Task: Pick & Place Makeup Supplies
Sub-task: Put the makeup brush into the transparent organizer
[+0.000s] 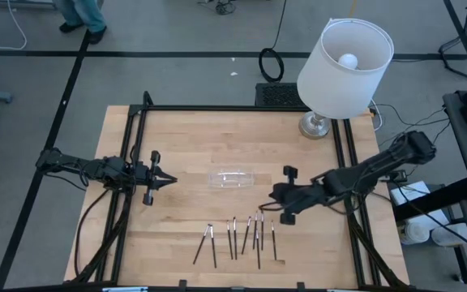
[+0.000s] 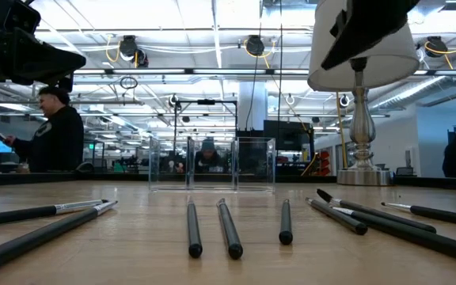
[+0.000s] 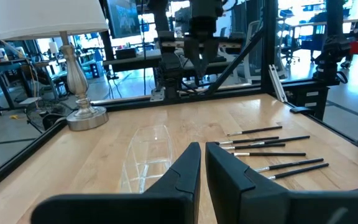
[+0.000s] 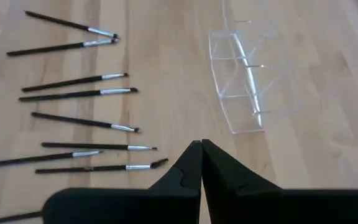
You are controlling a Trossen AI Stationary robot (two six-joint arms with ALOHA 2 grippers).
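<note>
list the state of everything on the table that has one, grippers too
makeup brushes: eight or so lying flat in a loose row on the table, none held
clear plastic organizer: empty, standing on the table
table lamp: upright at the table's far edge, whether lit is unclear
left gripper: shut, empty, above the table
right gripper: shut, empty, above the brushes

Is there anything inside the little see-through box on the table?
No, the clear tray looks empty: through its walls only the wooden table shows, and its dividers. All the makeup brushes lie on the wood beside it. Nothing covers the tray, so little is hidden.
</note>
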